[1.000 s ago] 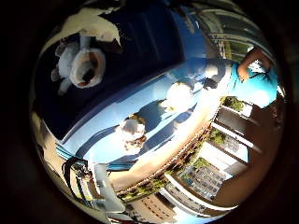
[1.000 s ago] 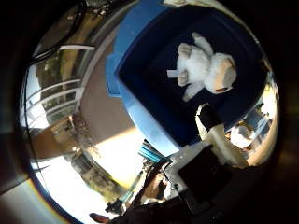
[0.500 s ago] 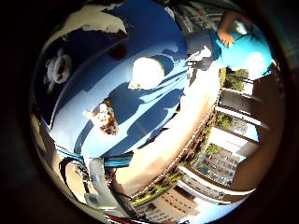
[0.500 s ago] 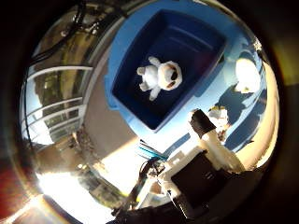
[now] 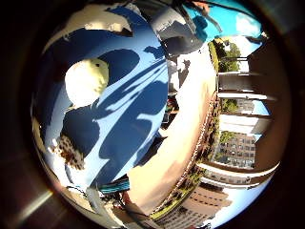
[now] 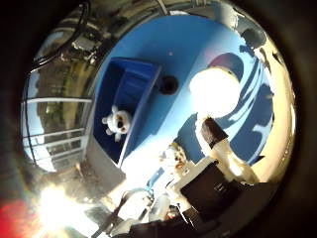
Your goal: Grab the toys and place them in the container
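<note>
From my little-finger side I look down on the blue worktop [image 5: 143, 109], striped with shadow. A pale round plush toy [image 5: 86, 82] sits on it, and a small speckled brown-and-white toy [image 5: 69, 150] lies near it, closer to the worktop's edge. Both are still out loose, so both are left for me to collect. None of my hand shows here.

From my thumb side, the blue container [image 6: 124, 106] stands on the same worktop, and a white stuffed animal [image 6: 118, 122] already lies inside it. The pale round toy is outside, well apart from the container, the speckled one near the edge. My hand [image 6: 218, 163] enters from the edge, one finger reaching out over the worktop towards the round toy; it holds nothing, the fingers seemingly relaxed rather than curled, ready for the next grasp.
</note>
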